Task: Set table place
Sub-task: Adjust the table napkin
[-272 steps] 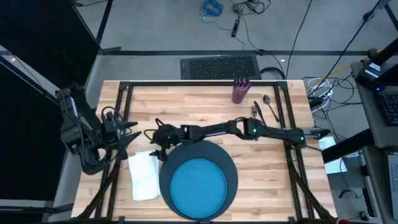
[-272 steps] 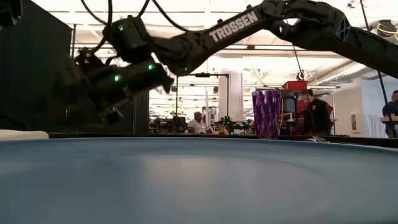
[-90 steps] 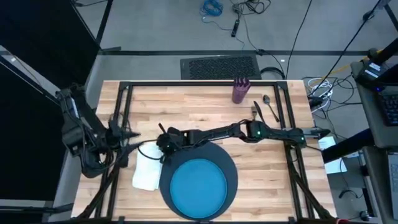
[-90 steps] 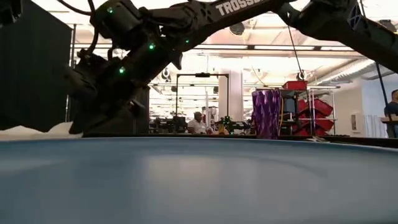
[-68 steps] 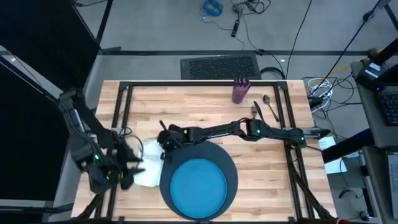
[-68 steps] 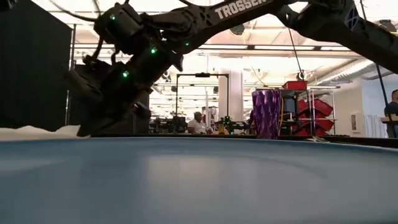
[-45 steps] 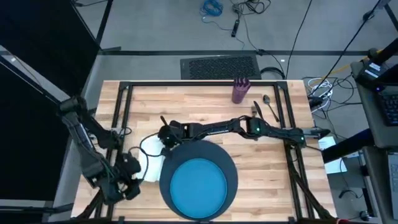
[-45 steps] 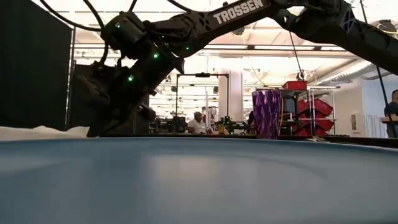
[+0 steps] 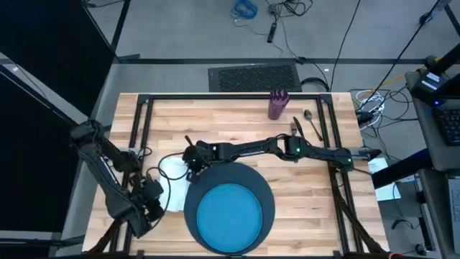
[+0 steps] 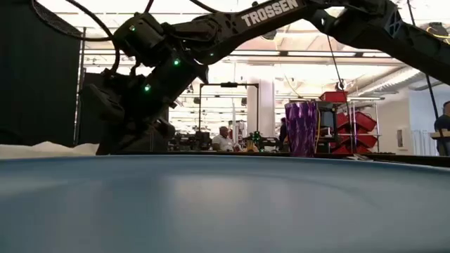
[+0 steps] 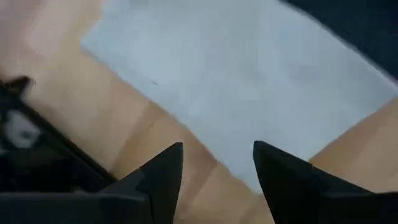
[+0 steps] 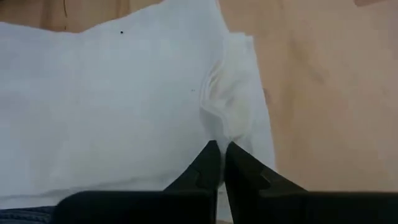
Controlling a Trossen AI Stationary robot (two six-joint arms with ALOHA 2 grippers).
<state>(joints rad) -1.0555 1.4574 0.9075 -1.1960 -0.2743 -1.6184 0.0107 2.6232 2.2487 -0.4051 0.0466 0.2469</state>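
Note:
The white napkin (image 9: 172,184) lies rumpled on the light-wood table (image 9: 237,129), left of the dark grey charger (image 9: 253,180) that carries the blue plate (image 9: 230,216). My right gripper (image 9: 188,162) reaches across from the right and is shut on the napkin's far part. My left gripper (image 9: 152,196) hovers open at the napkin's near left; in its wrist view the fingers (image 11: 155,177) stand over the napkin's edge (image 11: 211,149) and bare wood. The purple cup (image 9: 277,105) and the cutlery (image 9: 305,126) stand at the far right. My right gripper pinches a puckered fold of the napkin (image 12: 214,124) between its two shut fingertips (image 12: 208,158), near the cloth's far edge. The fingers slant down from the table's right. The rest of the napkin lies slack on the table.
The blue plate (image 10: 225,165) fills the low view's foreground, with the napkin (image 10: 42,149) showing just beyond it on the left. A black frame (image 9: 144,108) runs round the table top. Bare wood lies between the charger and the cup.
My left gripper has swung toward the table's near edge, staying open, and now sits at the napkin's near-left side. My right gripper, still shut on the napkin, has hardly moved, and the cloth looks much the same.

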